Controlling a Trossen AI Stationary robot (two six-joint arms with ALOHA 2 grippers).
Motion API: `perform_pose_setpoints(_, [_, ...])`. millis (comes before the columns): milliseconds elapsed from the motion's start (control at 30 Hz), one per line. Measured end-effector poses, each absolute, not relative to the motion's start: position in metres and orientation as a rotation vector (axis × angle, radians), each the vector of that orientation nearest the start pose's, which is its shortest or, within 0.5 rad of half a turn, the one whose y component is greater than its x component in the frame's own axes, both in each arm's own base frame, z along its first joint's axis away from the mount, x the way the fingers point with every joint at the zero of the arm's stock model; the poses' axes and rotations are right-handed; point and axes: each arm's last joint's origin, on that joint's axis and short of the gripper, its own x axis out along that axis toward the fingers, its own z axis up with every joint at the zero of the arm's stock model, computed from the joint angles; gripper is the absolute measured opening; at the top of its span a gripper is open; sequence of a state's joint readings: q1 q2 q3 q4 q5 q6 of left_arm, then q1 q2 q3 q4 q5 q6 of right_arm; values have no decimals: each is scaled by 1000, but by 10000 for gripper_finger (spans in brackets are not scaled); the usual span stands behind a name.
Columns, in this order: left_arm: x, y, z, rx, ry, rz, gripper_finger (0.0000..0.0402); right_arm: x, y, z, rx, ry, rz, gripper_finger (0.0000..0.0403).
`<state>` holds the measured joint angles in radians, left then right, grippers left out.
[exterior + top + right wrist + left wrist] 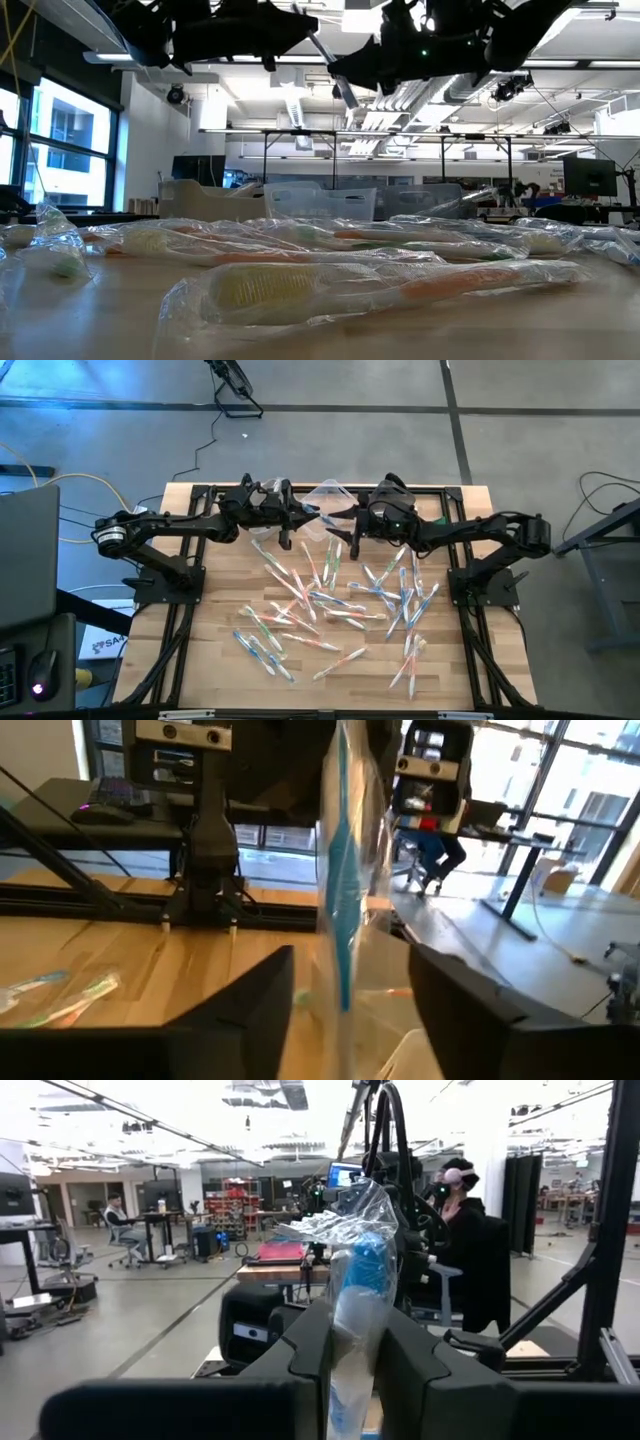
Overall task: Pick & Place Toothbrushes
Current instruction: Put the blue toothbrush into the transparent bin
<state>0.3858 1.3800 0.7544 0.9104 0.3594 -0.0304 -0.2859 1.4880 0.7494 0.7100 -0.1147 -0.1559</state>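
Toothbrushes (330, 605) in clear wrappers lie scattered over the wooden tabletop (220, 660), most of them from its middle toward the near edge. Both arms meet above the far edge. The left end effector (352, 1370) is clamped narrowly on a blue-handled toothbrush (362, 1270), whose wrapper stands upright between its fingers (300, 1355). That same wrapped brush also hangs between the fingers (255, 995) of the right end effector (350, 1005), which stand spread apart with a gap on each side of it. A clear bin (330, 495) sits just beyond the two end effectors.
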Motion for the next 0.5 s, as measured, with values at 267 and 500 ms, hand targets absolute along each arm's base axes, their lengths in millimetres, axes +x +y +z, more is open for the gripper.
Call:
perform_pose_setpoints(267, [275,106,295,109,-267,50,46,283,-87,256,-169,174,-332,291])
perform_pose_setpoints(500, [264,133,296,69,-243,140,46,247,-80,281,-160,241,-367,291])
